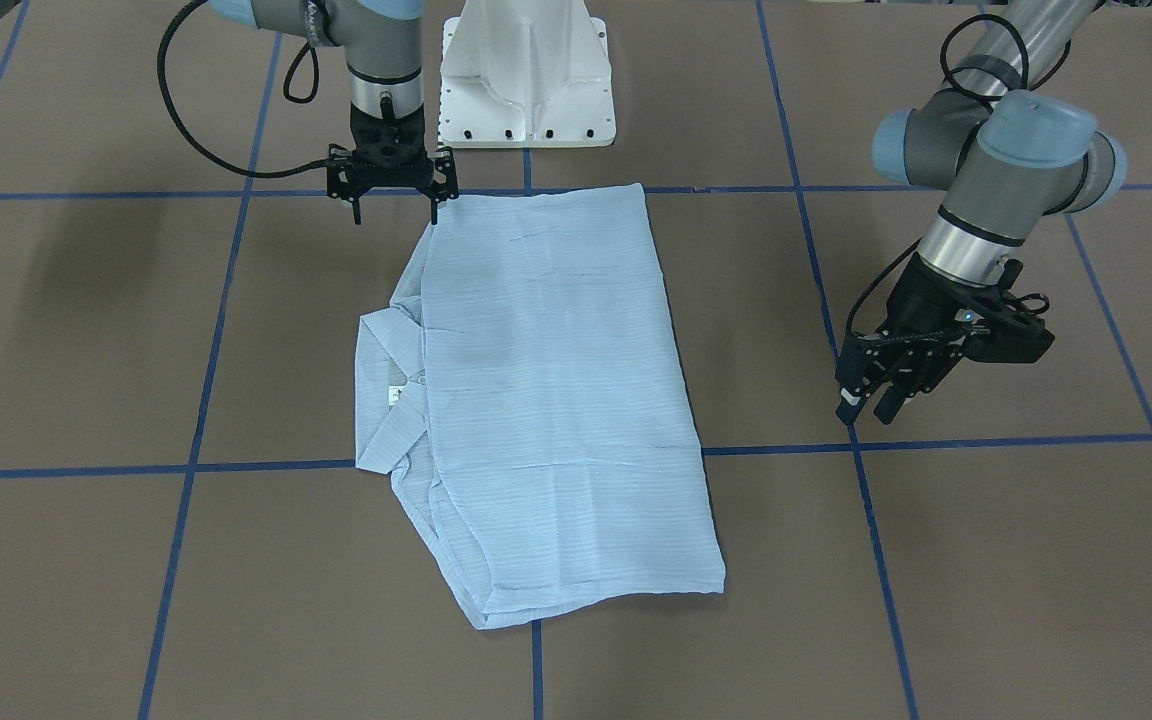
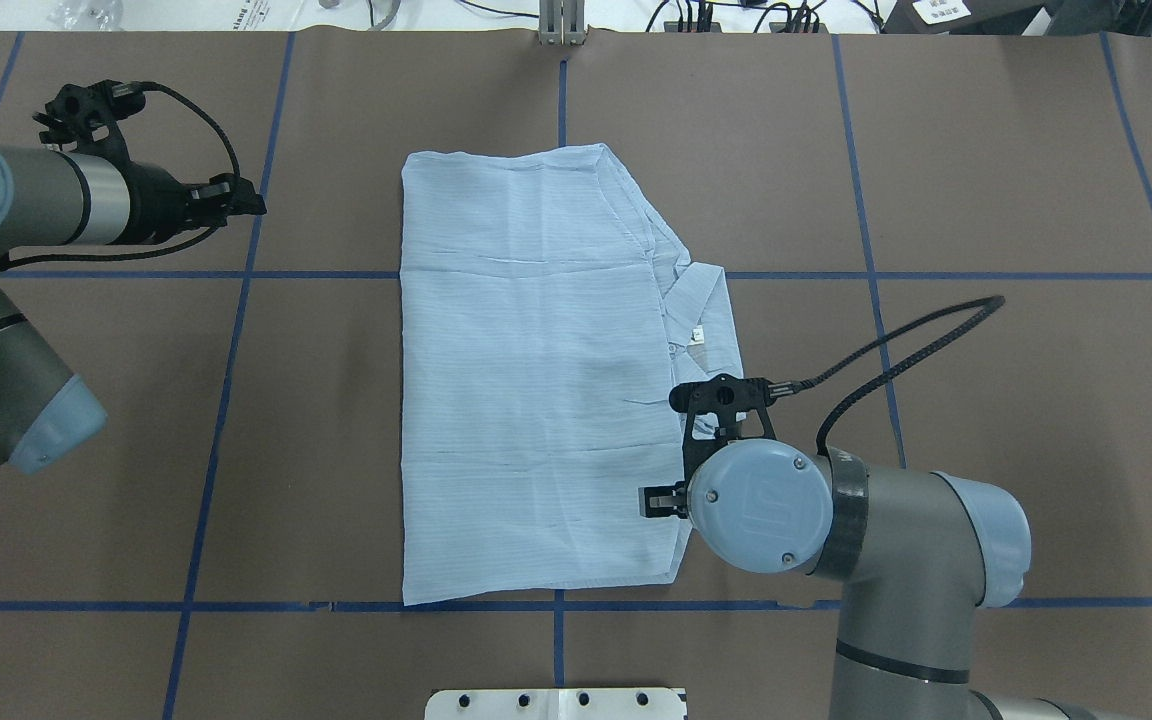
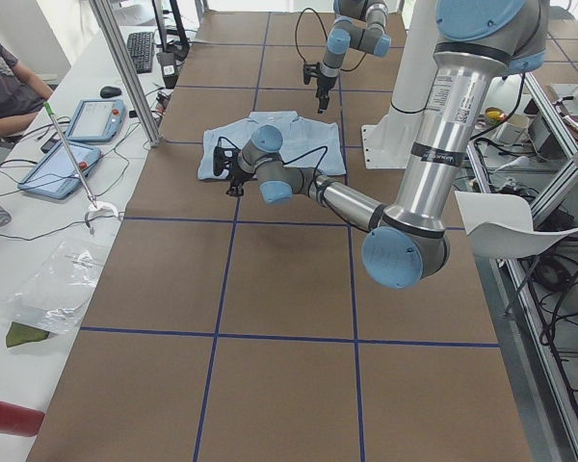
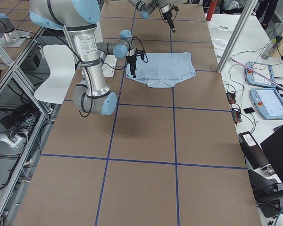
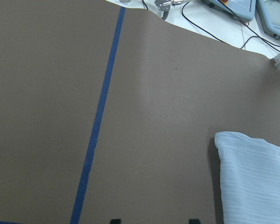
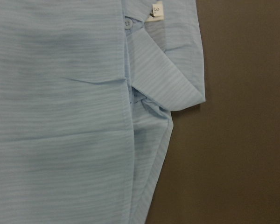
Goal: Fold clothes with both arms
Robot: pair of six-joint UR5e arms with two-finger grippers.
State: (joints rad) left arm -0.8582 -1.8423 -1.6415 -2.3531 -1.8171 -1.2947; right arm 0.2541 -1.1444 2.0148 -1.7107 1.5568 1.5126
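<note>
Both splayed — right claw (image 1: 393,208) at shirt (image 1: 546,400) corner, left claw (image 1: 866,408) well apart.

This is a robotics lab: a brown table (image 3: 279,289) gridded with blue tape (image 3: 270,335); at upper left, teach pendants (image 3: 91,120) and a keyboard (image 3: 141,50) sit beside an aluminium post (image 3: 127,72).

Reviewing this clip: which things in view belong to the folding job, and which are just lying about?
Job in hand: pale-blue shirt; left end effector; right end effector, both open.

Lying about: white pedestal base; teach pendant; keyboard; red bottle; plastic bag.
</note>
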